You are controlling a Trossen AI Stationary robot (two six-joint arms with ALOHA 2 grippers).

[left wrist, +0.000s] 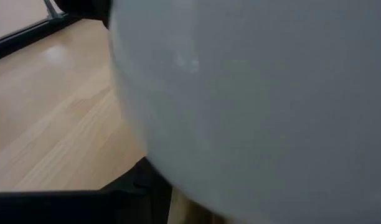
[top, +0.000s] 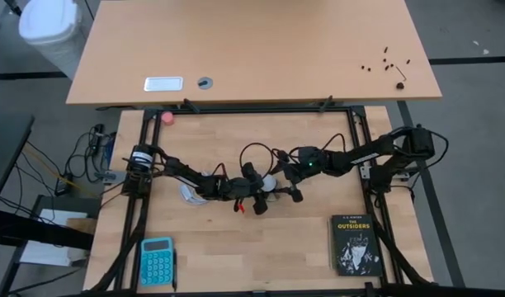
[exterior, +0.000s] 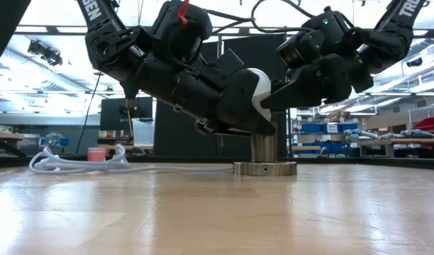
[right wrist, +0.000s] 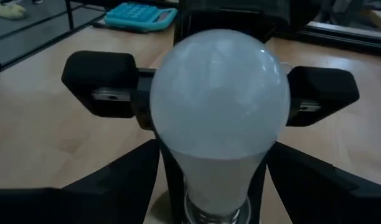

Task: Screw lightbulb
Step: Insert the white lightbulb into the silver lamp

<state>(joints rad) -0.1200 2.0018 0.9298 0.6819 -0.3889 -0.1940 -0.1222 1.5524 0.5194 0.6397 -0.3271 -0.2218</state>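
White bulb: frosted pear-shaped lightbulb (right wrist: 220,106), upright, grey screw base down in a round metal socket (exterior: 265,157), near the table's middle.
Left gripper (top: 254,191): reaches in from the left edge, fingers (right wrist: 100,81) part open, close by the bulb.
Right gripper (top: 285,183): comes from the right edge, fingers spread on either side of the bulb; contact can't be told.
Socket cord: white cord (exterior: 75,164) coiled on the wooden table (top: 236,247) toward the left edge.
Near-left corner: teal calculator (top: 156,260).
Near-right corner: black book (top: 355,244).
Far-left corner: small pink cylinder (top: 167,118).
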